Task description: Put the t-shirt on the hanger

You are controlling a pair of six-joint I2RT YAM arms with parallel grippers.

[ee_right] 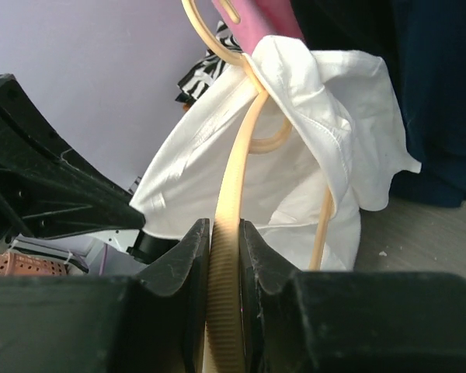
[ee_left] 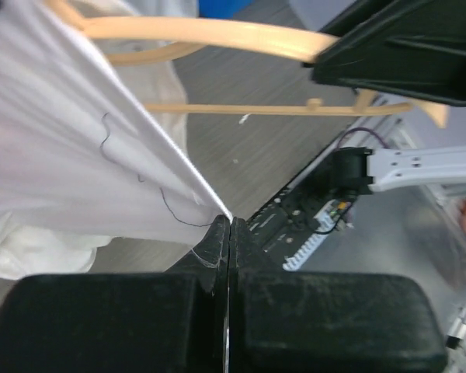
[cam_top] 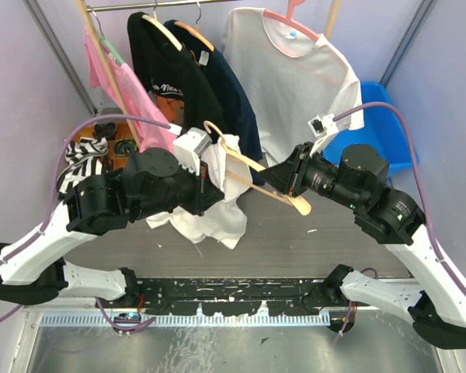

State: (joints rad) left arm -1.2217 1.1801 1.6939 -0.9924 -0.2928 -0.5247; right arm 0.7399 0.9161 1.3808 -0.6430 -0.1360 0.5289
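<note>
Desk (cam_top: 334,233) lies under the hanger. T-shirt (cam_top: 217,210) is bunched and draped over the hanger (cam_top: 258,177) at its hook end, the rest sagging below it. Left tool (ee_left: 229,225) is pinched tight on a t-shirt edge just below the hanger. Right tool (ee_right: 224,233) is clamped narrow on the hanger's far arm. Step: dressing the hanger, roughly half done. Next: draw cloth along the arm, hanger held steady. Neck opening is lost in folds; possibly the arm sits under a fold, not inside.
</note>
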